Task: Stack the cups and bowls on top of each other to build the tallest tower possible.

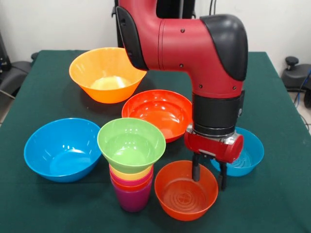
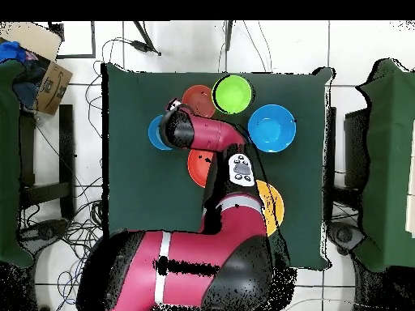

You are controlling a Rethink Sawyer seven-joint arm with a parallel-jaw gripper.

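The tower (image 1: 131, 187) is a nest of cups: purple at the base, with orange-red, crimson and yellow rims showing. The small green bowl (image 1: 131, 143) sits upright on top of it and also shows in the overhead view (image 2: 233, 93). The small translucent orange bowl (image 1: 182, 196) stands right of the tower on the cloth. My gripper (image 1: 209, 177) is low over that bowl's right rim and is open. One finger (image 1: 196, 170) is inside the bowl and the other is outside the rim. In the overhead view the gripper (image 2: 173, 105) is at the orange bowl's (image 2: 197, 99) edge.
The small blue bowl (image 1: 249, 154) lies just behind the gripper. The wide red-orange bowl (image 1: 158, 111) is behind the tower, the large blue bowl (image 1: 62, 148) is left of it, and the large orange-yellow bowl (image 1: 108, 73) is at the back. All stand on the green tablecloth (image 1: 272, 204).
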